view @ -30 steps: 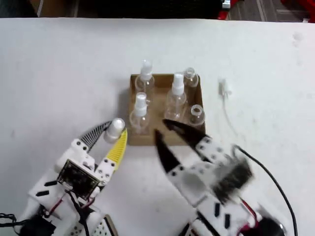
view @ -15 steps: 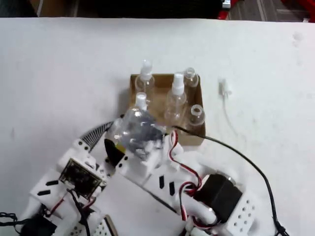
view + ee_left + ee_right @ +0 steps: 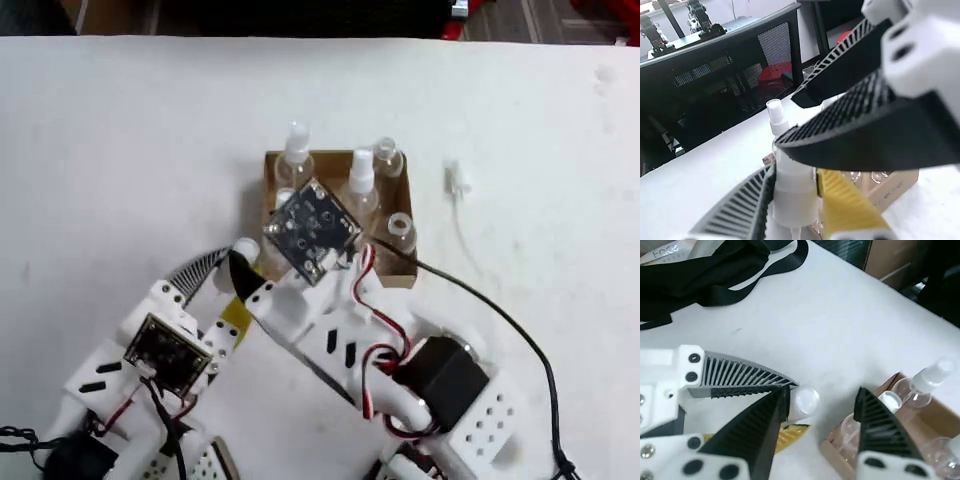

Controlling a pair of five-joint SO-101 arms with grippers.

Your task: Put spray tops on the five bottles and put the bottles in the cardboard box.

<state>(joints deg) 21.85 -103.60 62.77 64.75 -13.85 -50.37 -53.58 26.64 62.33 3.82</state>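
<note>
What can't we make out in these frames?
- High view: front-left bottle in the cardboard box, mostly covered by the right arm's camera board.
- Left wrist view: box contents, blocked by the right end effector.
- Same view: spray top's lower end, cut off by the edge.

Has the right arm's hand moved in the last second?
Yes. The right hand swung left across the brown cardboard box's near edge, toward the white spray top in the left hand.

Office-like room: mesh chair (image 3: 740,65), white table (image 3: 120,120)
</note>
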